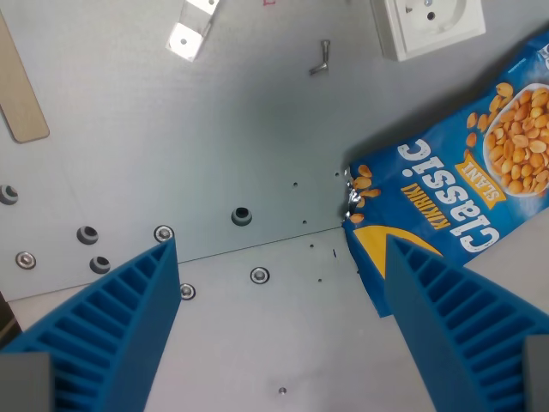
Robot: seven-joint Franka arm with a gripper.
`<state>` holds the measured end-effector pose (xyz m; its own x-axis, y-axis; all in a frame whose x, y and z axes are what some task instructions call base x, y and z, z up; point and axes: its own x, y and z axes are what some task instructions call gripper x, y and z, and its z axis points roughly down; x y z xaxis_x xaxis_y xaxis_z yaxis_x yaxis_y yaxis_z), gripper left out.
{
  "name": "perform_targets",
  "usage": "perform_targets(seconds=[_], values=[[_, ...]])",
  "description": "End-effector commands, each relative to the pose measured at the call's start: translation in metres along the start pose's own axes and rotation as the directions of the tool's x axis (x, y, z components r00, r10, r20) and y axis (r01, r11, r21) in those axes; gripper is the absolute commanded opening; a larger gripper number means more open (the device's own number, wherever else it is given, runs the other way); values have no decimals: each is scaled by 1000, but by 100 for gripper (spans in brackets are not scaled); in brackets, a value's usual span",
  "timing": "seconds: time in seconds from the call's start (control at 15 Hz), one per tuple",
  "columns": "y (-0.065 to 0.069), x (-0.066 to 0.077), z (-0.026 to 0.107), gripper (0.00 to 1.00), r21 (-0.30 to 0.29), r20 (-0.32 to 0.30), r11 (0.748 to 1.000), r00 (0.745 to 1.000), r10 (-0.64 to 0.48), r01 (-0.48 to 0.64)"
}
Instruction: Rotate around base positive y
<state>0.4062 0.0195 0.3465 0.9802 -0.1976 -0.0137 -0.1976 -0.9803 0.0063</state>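
My gripper [279,245] is open, its two blue ribbed fingers [120,318] rising from the bottom corners of the wrist view with metal plate and a corner of the blue peanut bag between them. A blue peanut bag [463,184] marked "Classic" lies flat at the wrist view's right. The right finger overlaps the bag's lower edge in the picture; contact cannot be told. Nothing is held.
The grey metal plate [240,129] has several screws and holes [242,215] at lower left. A white wall socket [429,24] sits at top right, a small bent screw [322,58] near it, a metal bracket [190,30] at top, and a wooden stick [19,90] at the left edge.
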Motion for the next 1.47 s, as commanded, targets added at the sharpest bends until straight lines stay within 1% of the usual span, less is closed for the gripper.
perform_targets(seconds=[0.07, 0.73, 1.47], values=[[0, 0, -3, 100, -1, 5, 1000, 1000, 0, 0], [0, 0, -3, 100, -28, 135, 1000, 991, 2, 2], [0, 0, -3, 100, -56, 275, 998, 961, 7, 9]])
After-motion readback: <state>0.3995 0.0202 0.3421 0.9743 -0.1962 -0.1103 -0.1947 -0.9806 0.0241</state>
